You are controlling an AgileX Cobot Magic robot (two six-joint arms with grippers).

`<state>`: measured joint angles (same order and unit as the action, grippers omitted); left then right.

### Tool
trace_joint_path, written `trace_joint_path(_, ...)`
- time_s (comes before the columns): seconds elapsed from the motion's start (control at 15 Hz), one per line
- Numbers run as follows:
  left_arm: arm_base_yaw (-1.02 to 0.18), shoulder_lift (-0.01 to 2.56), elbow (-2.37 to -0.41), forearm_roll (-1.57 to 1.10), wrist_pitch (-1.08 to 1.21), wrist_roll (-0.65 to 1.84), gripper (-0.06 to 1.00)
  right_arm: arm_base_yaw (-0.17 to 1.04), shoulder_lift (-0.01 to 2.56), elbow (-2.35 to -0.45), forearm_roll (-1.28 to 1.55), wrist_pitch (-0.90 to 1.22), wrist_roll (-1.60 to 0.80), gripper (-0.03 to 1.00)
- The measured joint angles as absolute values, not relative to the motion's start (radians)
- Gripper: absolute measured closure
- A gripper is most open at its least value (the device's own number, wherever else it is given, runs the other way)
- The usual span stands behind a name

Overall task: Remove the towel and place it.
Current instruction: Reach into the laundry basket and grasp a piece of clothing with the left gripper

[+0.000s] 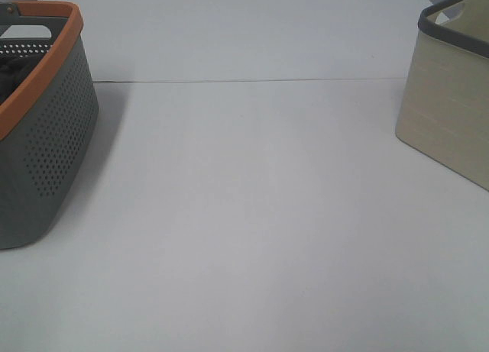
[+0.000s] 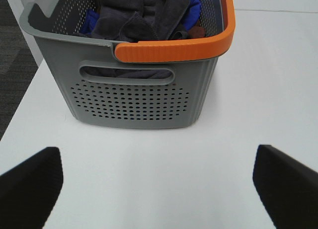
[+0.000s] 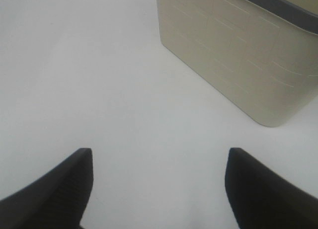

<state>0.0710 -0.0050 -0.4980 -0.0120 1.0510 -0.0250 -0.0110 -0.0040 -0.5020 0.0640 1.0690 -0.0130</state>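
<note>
A grey perforated basket [image 2: 134, 97] with an orange rim stands at the table's left edge; it also shows in the exterior high view [image 1: 46, 130]. Dark grey towels [image 2: 136, 15] lie heaped inside it over blue cloth [image 2: 89, 21]. My left gripper [image 2: 159, 184] is open and empty, high over the table short of the basket's handle side. My right gripper [image 3: 159, 189] is open and empty over bare table near the beige bin [image 3: 238, 55]. Neither arm shows in the exterior high view.
The beige bin with a dark grey rim [image 1: 451, 100] stands at the right edge of the white table [image 1: 252, 214]. A seam [image 1: 252, 81] runs across the table at the back. Dark floor [image 2: 12, 65] lies past the table's left edge.
</note>
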Motion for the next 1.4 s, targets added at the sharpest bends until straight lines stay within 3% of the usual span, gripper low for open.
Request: trace_joint_path(1.4, 0.071, -0.005, -0.498, -0.01, 1.05, 0.027, -0.04, -0.011, -0.004, -0.502, 0.064, 1.069, -0.013, 0.31)
